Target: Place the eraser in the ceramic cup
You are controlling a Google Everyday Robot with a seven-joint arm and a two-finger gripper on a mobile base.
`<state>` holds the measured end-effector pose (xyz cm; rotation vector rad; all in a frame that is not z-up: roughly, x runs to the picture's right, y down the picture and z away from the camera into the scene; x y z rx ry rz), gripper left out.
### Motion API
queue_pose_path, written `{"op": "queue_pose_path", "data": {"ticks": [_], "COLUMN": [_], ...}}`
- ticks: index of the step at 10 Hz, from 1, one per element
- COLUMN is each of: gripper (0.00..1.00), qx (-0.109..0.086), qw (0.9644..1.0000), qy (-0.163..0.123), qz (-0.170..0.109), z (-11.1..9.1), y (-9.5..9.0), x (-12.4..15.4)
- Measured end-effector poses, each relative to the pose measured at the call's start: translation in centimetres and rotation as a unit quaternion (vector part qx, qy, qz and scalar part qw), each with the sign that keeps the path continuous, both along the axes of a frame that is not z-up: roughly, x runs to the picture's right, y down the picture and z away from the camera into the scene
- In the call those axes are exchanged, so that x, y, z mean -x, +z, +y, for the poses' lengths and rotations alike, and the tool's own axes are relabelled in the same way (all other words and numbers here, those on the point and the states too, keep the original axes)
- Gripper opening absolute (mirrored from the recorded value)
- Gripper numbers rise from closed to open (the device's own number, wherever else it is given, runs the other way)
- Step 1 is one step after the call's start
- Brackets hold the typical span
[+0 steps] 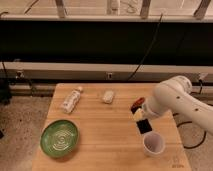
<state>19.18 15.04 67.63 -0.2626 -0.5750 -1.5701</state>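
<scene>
A white ceramic cup stands upright near the front right corner of the wooden table. My gripper hangs from the white arm just above and to the left of the cup, pointing down at the table. A small pale block, possibly the eraser, lies on the table at the back middle, well away from the gripper. I cannot tell whether the gripper holds anything.
A green patterned plate sits at the front left. A clear plastic bottle lies on its side at the back left. A dark wall with cables runs behind the table.
</scene>
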Motion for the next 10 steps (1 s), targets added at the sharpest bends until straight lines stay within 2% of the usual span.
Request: {"op": "queue_pose_path", "data": {"ticks": [6, 7, 10], "gripper": [0.01, 0.07, 0.39], "qx": [0.002, 0.003, 0.002], "qw": [0.9994, 0.9989, 0.9960], "qy": [0.032, 0.041, 0.081], "qz": [0.016, 0.021, 0.038], "z": [2.7, 3.3, 5.0], "y": [-1.9, -2.2, -2.6], "x": [-1.6, -1.8, -2.7]}}
